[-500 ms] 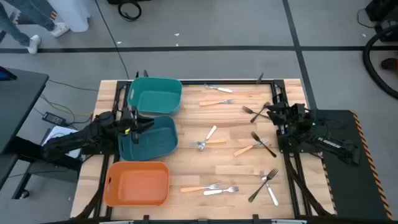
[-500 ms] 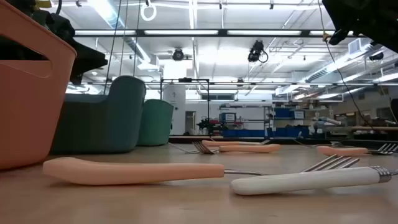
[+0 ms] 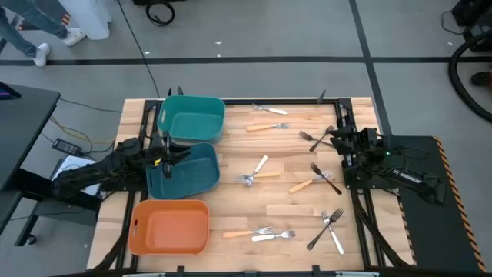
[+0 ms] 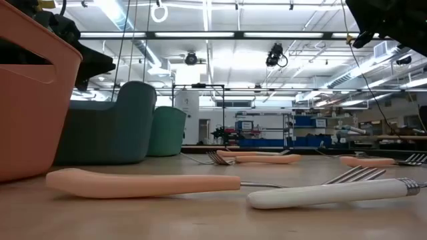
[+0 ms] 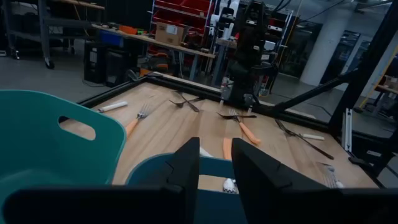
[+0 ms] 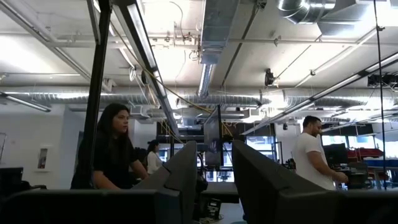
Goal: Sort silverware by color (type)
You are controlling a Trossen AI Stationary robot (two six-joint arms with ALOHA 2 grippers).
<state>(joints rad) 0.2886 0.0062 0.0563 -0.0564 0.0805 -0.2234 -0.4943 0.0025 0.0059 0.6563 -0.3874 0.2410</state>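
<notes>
Several small forks lie flat on the wooden table [image 3: 292, 208]: orange-handled ones [image 3: 267, 127] [image 3: 307, 183], white-handled ones [image 3: 258, 165] [image 3: 274, 236] and black ones [image 3: 316, 138] [image 3: 327, 178]. In the low view an orange-handled fork [image 4: 143, 183] and a white-handled fork [image 4: 333, 193] lie nearest. My left gripper [image 3: 174, 154] [image 5: 215, 168] hovers over the dark teal bin's left rim [image 3: 154, 171], open by a narrow gap and empty. My right gripper [image 3: 334, 139] [image 6: 214, 168] stays at the table's right side near the black forks, raised, narrowly open and empty.
Three bins stand in a row along the table's left side: a green one [image 3: 191, 117] at the far end, a dark teal one [image 3: 184, 171] in the middle, an orange one [image 3: 171, 227] nearest. A dark frame rail [image 3: 355, 208] runs along the right edge. People stand in the room beyond.
</notes>
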